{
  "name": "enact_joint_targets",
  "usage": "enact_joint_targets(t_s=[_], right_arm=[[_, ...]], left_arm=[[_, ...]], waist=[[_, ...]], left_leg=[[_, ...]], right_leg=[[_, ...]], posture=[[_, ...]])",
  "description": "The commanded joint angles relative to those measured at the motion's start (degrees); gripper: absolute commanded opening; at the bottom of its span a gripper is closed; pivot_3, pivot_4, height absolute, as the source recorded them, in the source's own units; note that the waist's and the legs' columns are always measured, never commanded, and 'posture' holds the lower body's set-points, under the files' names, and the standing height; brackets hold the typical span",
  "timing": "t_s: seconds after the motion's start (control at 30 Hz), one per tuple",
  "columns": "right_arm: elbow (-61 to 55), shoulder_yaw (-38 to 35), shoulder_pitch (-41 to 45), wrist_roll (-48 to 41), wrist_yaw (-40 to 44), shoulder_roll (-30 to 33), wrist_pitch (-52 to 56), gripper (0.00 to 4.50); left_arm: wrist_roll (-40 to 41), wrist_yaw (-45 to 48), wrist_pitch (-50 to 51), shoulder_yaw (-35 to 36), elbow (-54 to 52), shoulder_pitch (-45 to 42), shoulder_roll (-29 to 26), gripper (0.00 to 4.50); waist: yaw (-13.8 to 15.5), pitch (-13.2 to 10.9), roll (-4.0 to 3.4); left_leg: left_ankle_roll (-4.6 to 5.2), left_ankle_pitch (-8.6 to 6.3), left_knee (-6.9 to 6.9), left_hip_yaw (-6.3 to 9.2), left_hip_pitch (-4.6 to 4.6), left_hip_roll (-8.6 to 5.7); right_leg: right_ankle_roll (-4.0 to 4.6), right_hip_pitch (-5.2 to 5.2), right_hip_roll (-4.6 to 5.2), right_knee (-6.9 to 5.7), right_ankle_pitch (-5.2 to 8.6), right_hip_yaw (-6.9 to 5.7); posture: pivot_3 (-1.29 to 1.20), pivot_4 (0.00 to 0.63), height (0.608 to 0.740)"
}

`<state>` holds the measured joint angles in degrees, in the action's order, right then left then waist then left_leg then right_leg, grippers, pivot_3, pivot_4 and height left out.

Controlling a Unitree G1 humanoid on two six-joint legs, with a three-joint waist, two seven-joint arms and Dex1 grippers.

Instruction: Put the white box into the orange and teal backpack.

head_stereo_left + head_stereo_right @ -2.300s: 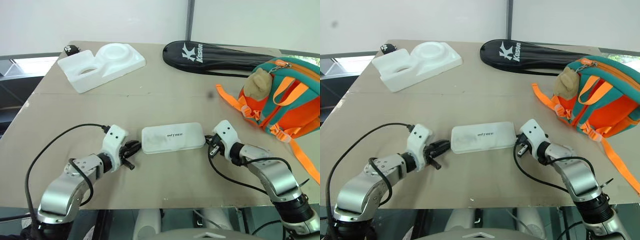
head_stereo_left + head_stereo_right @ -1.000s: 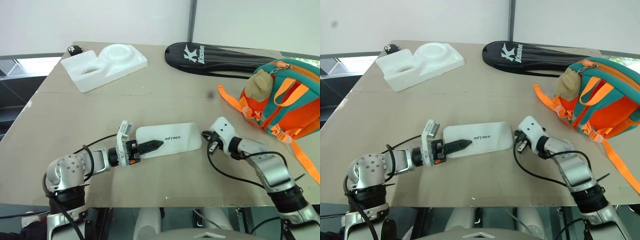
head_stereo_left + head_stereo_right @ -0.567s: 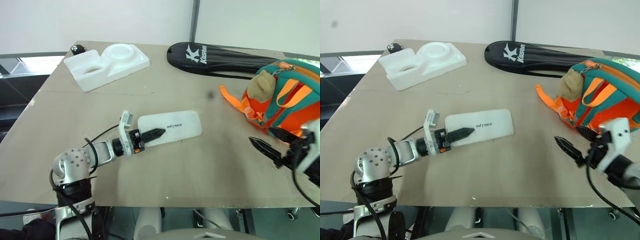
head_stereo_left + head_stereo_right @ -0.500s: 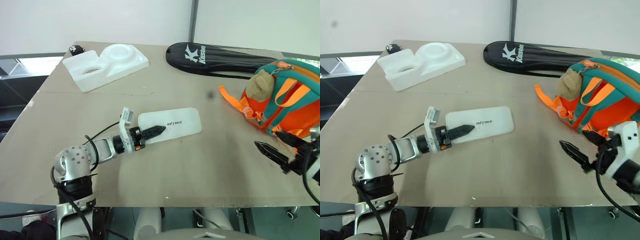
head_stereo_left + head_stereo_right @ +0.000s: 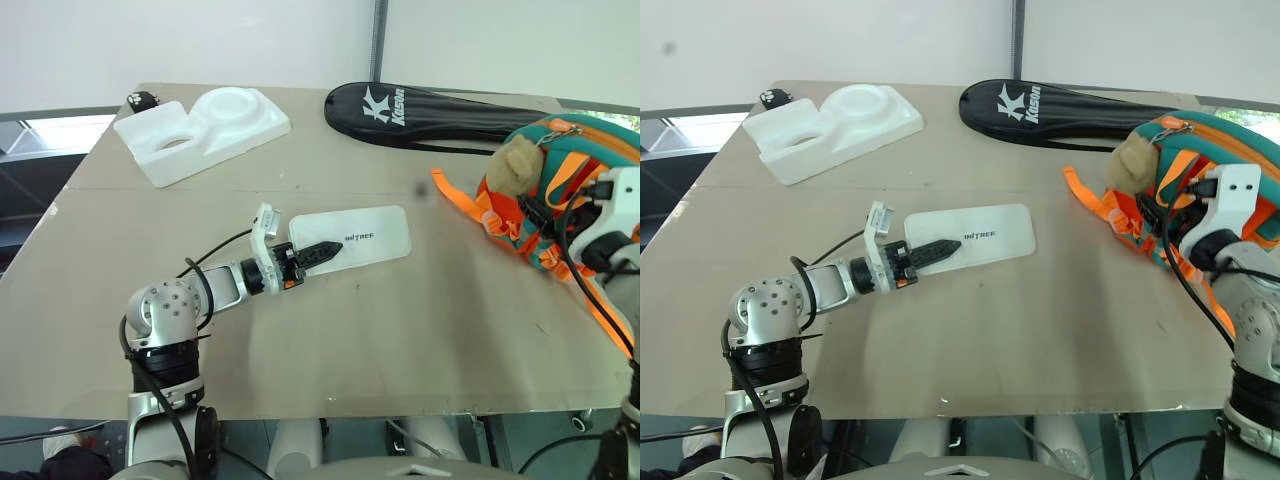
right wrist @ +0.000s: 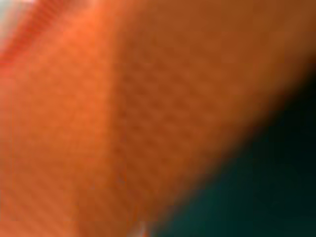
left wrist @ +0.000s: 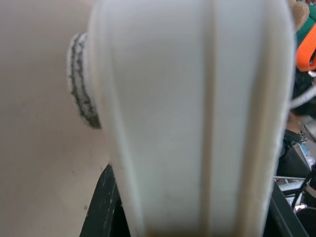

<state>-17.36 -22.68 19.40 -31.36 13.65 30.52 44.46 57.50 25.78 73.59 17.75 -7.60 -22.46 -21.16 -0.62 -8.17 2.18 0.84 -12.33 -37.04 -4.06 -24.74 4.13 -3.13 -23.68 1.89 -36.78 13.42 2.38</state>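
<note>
Left end effector (image 5: 318, 252) clamped on white box (image 5: 365, 238); right end effector at orange and teal backpack (image 5: 575, 180), opening unclear.

White box (image 5: 362, 238) mid-table (image 5: 400, 340), backpack (image 5: 575, 180) right, styrofoam piece (image 5: 203, 128) and racket bag (image 5: 440, 112) behind.

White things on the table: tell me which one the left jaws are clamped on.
The flat white box with dark lettering, mid-table, held at its near end by the left gripper. The chunky white foam piece with round hollows lies untouched at the far left.
</note>
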Motion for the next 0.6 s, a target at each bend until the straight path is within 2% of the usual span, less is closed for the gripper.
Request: enact_joint_targets(t_s=[0.03,0.13,0.23,0.47,0.6], right_arm=[[0.71,0.53,0.84,2.02,1.93,0.70,-5.03,1.96],[1.90,1.55,1.65,2.57,3.93,0.54,-8.01,0.67],[1.52,2.59,2.55,1.03,7.96,0.44,-10.54,0.09],[-4.35,5.95,9.41,-13.07,20.14,0.35,-7.01,0.09],[-8.32,10.22,14.33,-19.69,23.13,0.43,-2.40,0.09]], left_arm=[[1.47,0.02,-2.56,1.90,-3.31,1.63,-0.07,1.08],[1.42,-0.71,-4.17,1.77,-5.82,4.20,0.75,1.08],[1.79,-1.89,-6.46,2.42,-7.31,5.41,1.99,1.08],[2.13,-8.42,-17.75,9.69,-7.49,4.40,6.79,1.08],[1.77,-10.52,-21.76,11.36,-9.42,4.95,6.19,1.08]], waist=[[0.09,0.00,0.00],[-0.01,-0.01,-0.01],[-0.07,-0.03,-0.04],[-0.35,-0.11,-0.17],[-0.25,-0.15,-0.23]], left_leg=[[0.00,0.00,0.01,0.01,0.00,0.00],[0.00,0.00,0.03,0.00,0.00,0.01],[0.00,0.00,0.01,-0.03,0.02,0.01],[0.01,0.00,-0.02,-0.01,0.07,0.04],[0.00,0.00,0.04,0.00,0.03,0.05]], right_leg=[[0.00,0.00,0.00,0.00,0.01,-0.01],[0.00,0.00,0.01,0.00,0.01,-0.02],[0.00,0.00,0.02,0.00,0.00,0.01],[0.00,0.01,-0.03,-0.06,-0.01,0.04],[0.01,-0.02,-0.04,-0.03,0.00,0.01]], posture=[[0.00,0.150,0.740],[0.00,0.150,0.740],[0.00,0.150,0.740],[0.00,0.150,0.740],[0.00,0.150,0.740]])
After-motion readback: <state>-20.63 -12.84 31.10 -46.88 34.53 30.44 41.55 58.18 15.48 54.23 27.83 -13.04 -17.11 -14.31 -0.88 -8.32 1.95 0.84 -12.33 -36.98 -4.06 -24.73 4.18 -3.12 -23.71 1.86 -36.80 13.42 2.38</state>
